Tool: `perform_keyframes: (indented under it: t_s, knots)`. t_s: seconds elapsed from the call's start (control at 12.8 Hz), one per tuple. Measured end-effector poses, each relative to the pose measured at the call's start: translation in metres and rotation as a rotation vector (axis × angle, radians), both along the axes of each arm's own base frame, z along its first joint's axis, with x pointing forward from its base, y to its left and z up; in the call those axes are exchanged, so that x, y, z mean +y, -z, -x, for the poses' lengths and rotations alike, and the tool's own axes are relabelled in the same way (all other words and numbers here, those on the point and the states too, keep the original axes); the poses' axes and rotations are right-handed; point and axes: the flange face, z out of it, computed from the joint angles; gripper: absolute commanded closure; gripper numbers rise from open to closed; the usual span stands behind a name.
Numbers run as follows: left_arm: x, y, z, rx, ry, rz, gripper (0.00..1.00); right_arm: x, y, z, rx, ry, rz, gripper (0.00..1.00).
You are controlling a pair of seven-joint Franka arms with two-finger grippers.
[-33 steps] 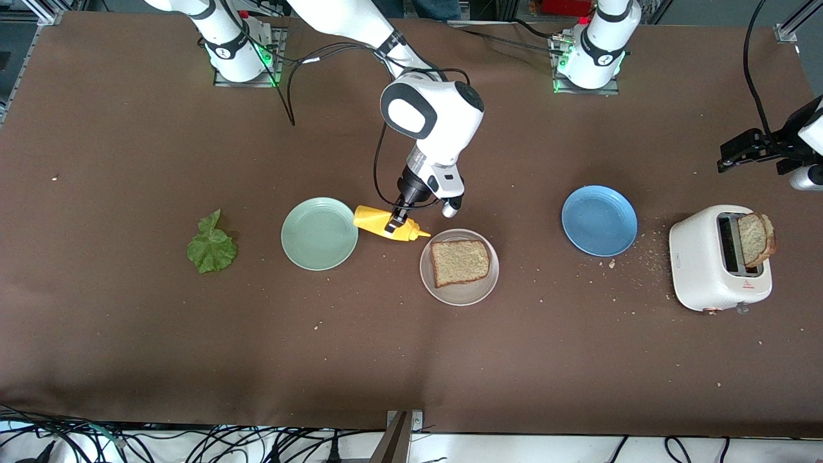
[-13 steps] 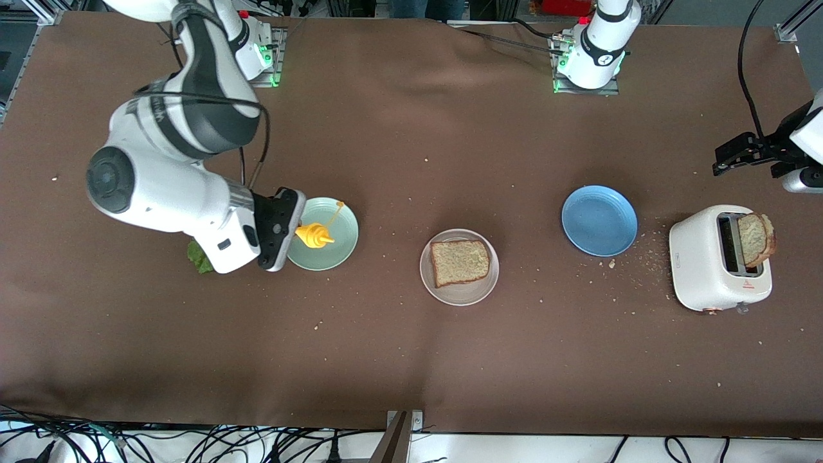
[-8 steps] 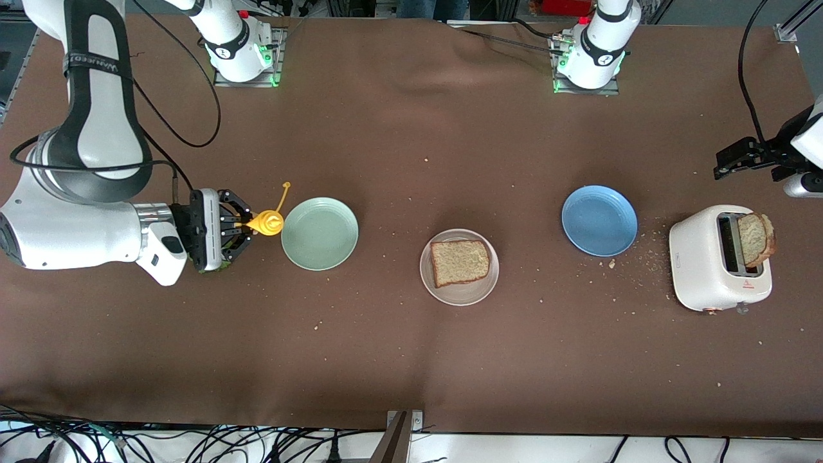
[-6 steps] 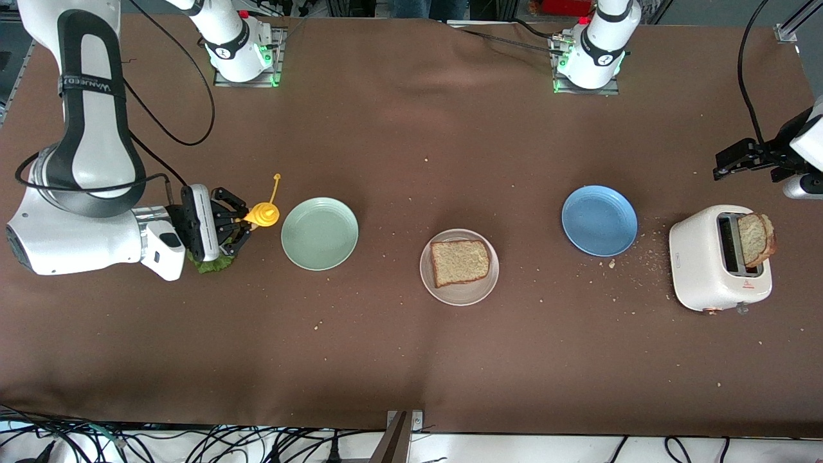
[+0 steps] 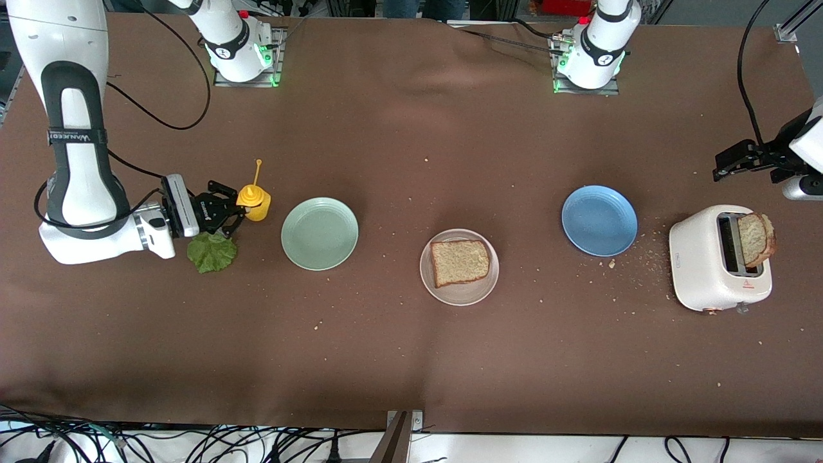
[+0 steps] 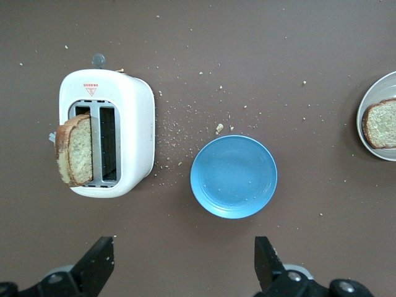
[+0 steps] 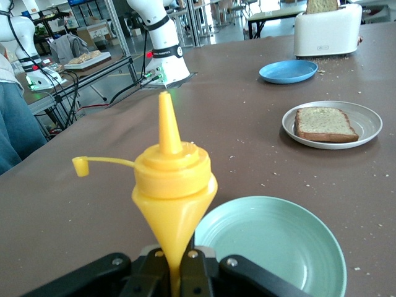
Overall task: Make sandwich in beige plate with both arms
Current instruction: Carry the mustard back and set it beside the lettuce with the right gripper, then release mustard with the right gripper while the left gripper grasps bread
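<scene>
The right gripper (image 5: 226, 211) was clamped on a yellow plastic squeeze bottle (image 5: 253, 202); the left gripper (image 6: 182, 269), waiting over the table, stood open.

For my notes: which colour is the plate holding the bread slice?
Pale beige plate, clearest in the front view.

Robotics lab: bolted arm bases (image 5: 239, 48), aluminium framing (image 7: 117, 28).

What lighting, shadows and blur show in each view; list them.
Front view: even overhead light, a soft shadow on the table beside the beige plate. Left wrist view: sharp and flat-lit, the toaster crisp. Right wrist view: mustard bottle sharp, bright daylit background softer.
</scene>
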Motion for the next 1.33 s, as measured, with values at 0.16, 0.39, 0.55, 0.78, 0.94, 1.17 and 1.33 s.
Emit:
perform_keyframes:
  t_s: [0.16, 0.39, 0.55, 0.78, 0.94, 1.17, 1.33]
  knots:
    - [0.001, 0.003, -0.001, 0.005, -0.001, 0.0, 0.0, -0.027, 0.039, 0.017, -0.02, 0.006, -0.065, 1.0]
    - [0.024, 0.011, -0.004, 0.016, 0.003, 0.003, 0.0, -0.044, 0.087, 0.028, -0.034, 0.049, -0.155, 0.99]
    - [0.045, 0.02, -0.007, 0.02, 0.001, 0.005, 0.0, -0.047, 0.101, 0.028, -0.034, 0.069, -0.173, 0.43]
    - [0.085, 0.041, -0.015, 0.014, 0.015, 0.007, 0.0, -0.047, 0.104, 0.024, -0.042, 0.103, -0.182, 0.0]
    - [0.119, 0.06, -0.02, 0.01, 0.015, 0.007, 0.0, -0.051, 0.105, 0.02, -0.047, 0.129, -0.158, 0.0]
    - [0.147, 0.098, -0.03, 0.019, 0.002, 0.006, 0.0, -0.08, 0.089, 0.007, -0.014, 0.18, -0.068, 0.0]
    - [0.155, 0.13, -0.039, 0.037, -0.004, 0.008, 0.0, -0.107, 0.071, 0.003, 0.037, 0.207, 0.03, 0.0]
